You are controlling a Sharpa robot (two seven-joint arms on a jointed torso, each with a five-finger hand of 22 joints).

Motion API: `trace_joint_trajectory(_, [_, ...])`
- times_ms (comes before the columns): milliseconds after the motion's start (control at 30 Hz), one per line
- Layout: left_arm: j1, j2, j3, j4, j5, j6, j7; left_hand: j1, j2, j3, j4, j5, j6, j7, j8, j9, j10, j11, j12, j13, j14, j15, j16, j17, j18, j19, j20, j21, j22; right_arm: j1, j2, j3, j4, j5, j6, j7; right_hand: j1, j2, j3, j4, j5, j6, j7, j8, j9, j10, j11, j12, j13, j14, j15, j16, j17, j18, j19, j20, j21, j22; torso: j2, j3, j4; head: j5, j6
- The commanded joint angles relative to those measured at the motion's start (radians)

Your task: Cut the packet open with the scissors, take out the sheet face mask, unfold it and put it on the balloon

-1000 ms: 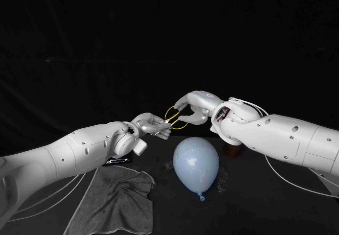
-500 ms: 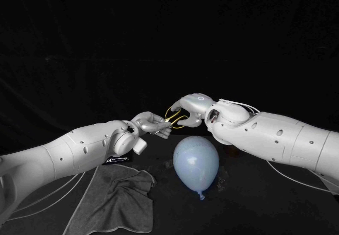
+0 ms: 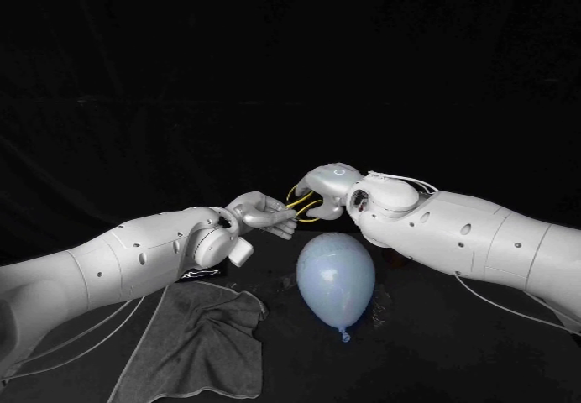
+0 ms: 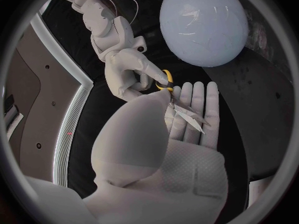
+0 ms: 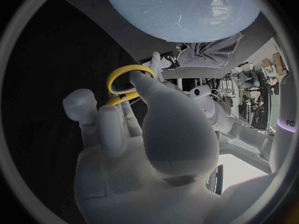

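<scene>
From the head camera, both hands meet in the air above the far end of the balloon, which lies on the black table with its knot toward the near side. The left hand comes from the left and the right hand from the right. The scissors sit between them, only their yellow loops visible. A grey cloth lies crumpled on the near left of the table.

The left wrist camera shows the scissors' other end. The pale pointed blades lie across the left hand's straight, side-by-side fingers, and the thumb presses down on them. The right hand reaches in to touch a yellow loop.

The right wrist camera shows one digit of the right hand poking through a yellow loop. The other fingers stand close together beside it.
</scene>
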Motion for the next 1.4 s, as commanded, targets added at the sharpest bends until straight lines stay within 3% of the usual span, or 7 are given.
trace_joint_trajectory(33, [0.006,-0.006,0.003,0.028,0.011,0.019,0.009,0.002,0.0,0.028,-0.017,0.004,-0.004,0.002,0.008,0.0,0.006,0.0,0.002,-0.001,0.006,0.001,-0.006,0.002,0.009,0.005,-0.001,-0.003,0.002,-0.002,0.009,-0.001,-0.014,-0.039,0.031,-0.021,0.005,0.013,0.019,-0.008,-0.017,0.025,-0.003,0.01,0.003,0.041,-0.005,0.009,0.003,0.023,-0.011,0.003,0.005,0.002,0.017,-0.006,0.022,0.023,0.0,0.0003,0.0004,-0.001,0.0])
trace_joint_trajectory(600, [0.052,-0.024,0.003,0.123,-0.004,0.046,0.0,-0.004,0.0,0.039,-0.02,0.004,-0.007,0.003,0.009,0.002,0.004,0.001,0.001,-0.001,0.003,0.002,-0.008,0.003,0.008,0.004,-0.001,-0.004,0.001,-0.014,0.054,-0.015,-0.058,-0.142,0.087,-0.018,-0.047,0.003,0.148,0.014,-0.051,0.134,0.007,0.045,0.013,0.19,0.006,-0.006,-0.011,0.031,0.003,0.026,0.035,-0.016,0.067,0.004,0.085,0.11,0.0,0.0,0.0007,-0.003,0.002])
trace_joint_trajectory(833, [0.063,-0.019,0.003,0.136,0.004,0.066,-0.011,-0.005,-0.001,0.04,-0.02,0.004,-0.007,0.003,0.009,0.002,0.004,0.002,0.001,-0.001,0.003,0.002,-0.008,0.003,0.008,0.004,-0.001,-0.004,0.001,-0.015,0.06,-0.019,-0.058,-0.156,0.103,-0.008,-0.053,0.014,0.188,0.024,-0.056,0.17,0.004,0.061,0.021,0.241,-0.002,-0.008,-0.011,0.031,-0.002,0.031,0.038,-0.02,0.079,0.001,0.104,0.134,0.0,0.0005,-0.0001,-0.002,0.002])
trace_joint_trajectory(1033, [0.069,-0.014,0.003,0.144,0.019,0.089,-0.02,-0.006,-0.001,0.042,-0.021,0.003,-0.008,0.002,0.01,0.003,0.002,0.002,0.0,-0.001,0.002,0.002,-0.008,0.004,0.008,0.003,0.0,-0.004,0.001,-0.015,0.065,-0.02,-0.058,-0.155,0.116,0.005,-0.07,0.064,0.227,0.057,-0.058,0.182,-0.004,0.069,0.031,0.29,-0.013,-0.008,-0.009,0.03,-0.011,0.031,0.035,-0.02,0.078,-0.005,0.106,0.142,0.0,0.0003,0.0005,-0.004,0.0])
trace_joint_trajectory(1133, [0.071,-0.012,0.002,0.15,0.022,0.099,-0.024,-0.007,-0.001,0.044,-0.022,0.003,-0.009,0.002,0.01,0.003,0.001,0.002,0.0,-0.001,0.001,0.003,-0.009,0.004,0.008,0.003,0.0,-0.005,0.001,-0.015,0.066,-0.021,-0.059,-0.142,0.126,0.008,-0.068,0.076,0.238,0.06,-0.058,0.193,-0.007,0.079,0.039,0.32,-0.019,-0.004,-0.007,0.029,-0.016,0.03,0.031,-0.021,0.081,-0.009,0.11,0.148,0.0,0.0001,0.0012,-0.005,0.0])
trace_joint_trajectory(1233, [0.072,-0.01,0.002,0.155,0.023,0.106,-0.029,-0.007,-0.001,0.046,-0.022,0.003,-0.01,0.002,0.01,0.004,0.001,0.002,0.0,-0.001,0.0,0.003,-0.009,0.004,0.008,0.003,0.0,-0.005,0.001,-0.015,0.068,-0.021,-0.061,-0.101,0.149,0.002,-0.072,0.108,0.254,0.071,-0.062,0.187,-0.018,0.084,0.051,0.456,-0.046,0.045,0.016,0.028,-0.04,0.03,0.032,-0.029,0.104,-0.022,0.14,0.182,0.0,0.0002,0.0016,-0.004,0.0])
trace_joint_trajectory(1400, [0.074,-0.011,-0.002,0.174,0.023,0.118,-0.035,-0.008,0.0,0.046,-0.023,0.003,-0.01,0.001,0.01,0.004,0.001,0.002,0.0,-0.001,0.0,0.003,-0.009,0.004,0.008,0.003,0.0,-0.005,0.001,-0.015,0.07,-0.021,-0.064,-0.054,0.184,-0.021,-0.074,0.129,0.262,0.073,-0.064,0.188,-0.036,0.097,0.069,0.566,-0.069,0.087,0.041,0.032,-0.062,0.04,0.058,-0.037,0.126,-0.037,0.17,0.215,0.0,0.0001,0.0018,-0.003,-0.001])
